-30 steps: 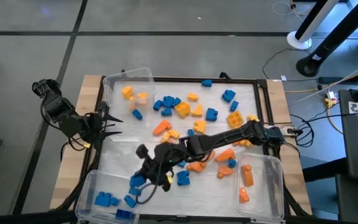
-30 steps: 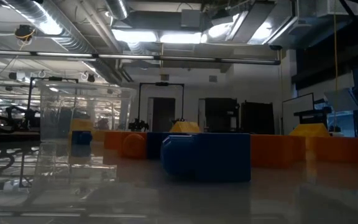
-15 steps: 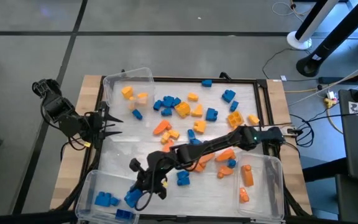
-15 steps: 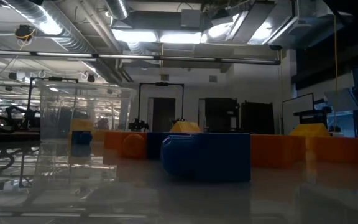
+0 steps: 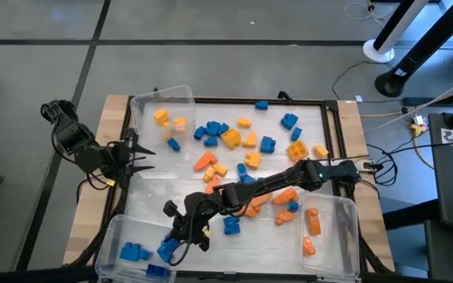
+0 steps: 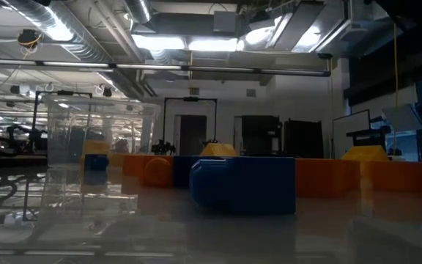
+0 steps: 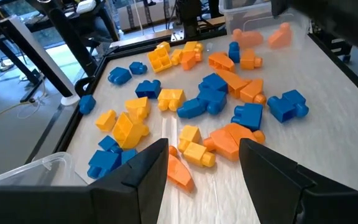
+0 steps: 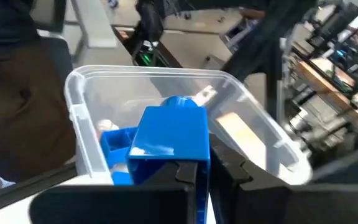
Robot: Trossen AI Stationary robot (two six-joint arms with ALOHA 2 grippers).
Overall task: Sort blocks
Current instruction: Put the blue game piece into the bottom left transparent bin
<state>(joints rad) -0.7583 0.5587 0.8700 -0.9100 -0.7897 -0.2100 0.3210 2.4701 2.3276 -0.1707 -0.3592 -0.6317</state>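
Blue, orange and yellow blocks (image 5: 246,145) lie scattered on the white table top and show in the left wrist view as the block scatter (image 7: 216,102). My right gripper (image 5: 173,242) reaches across to the near left, shut on a blue block (image 5: 167,249) over the clear near-left bin (image 5: 113,236), which holds blue blocks (image 5: 134,252). In the right wrist view the held blue block (image 8: 169,140) fills the middle in front of that bin (image 8: 79,118). My left gripper (image 5: 138,156) waits open at the table's left edge, its fingers (image 7: 145,177) wide apart above the table. My right gripper pinches the blue block between its two fingers at the block's end nearest the wrist (image 8: 178,163). The fingers come from the table's right, slanting a little downward. The block sticks out ahead of the fingertips, lifted clear, over the bin's right part.
A clear bin (image 5: 163,106) at the far left holds yellow blocks, and one at the near right (image 5: 340,236) holds orange blocks. A dark frame (image 5: 330,126) borders the table. The low view shows a blue block (image 6: 244,183) close up and a clear bin (image 6: 97,154).
My right gripper has moved down and toward the table's near left corner with the blue block, coming over the near-left bin, and is still moving. It has stayed shut on the block.
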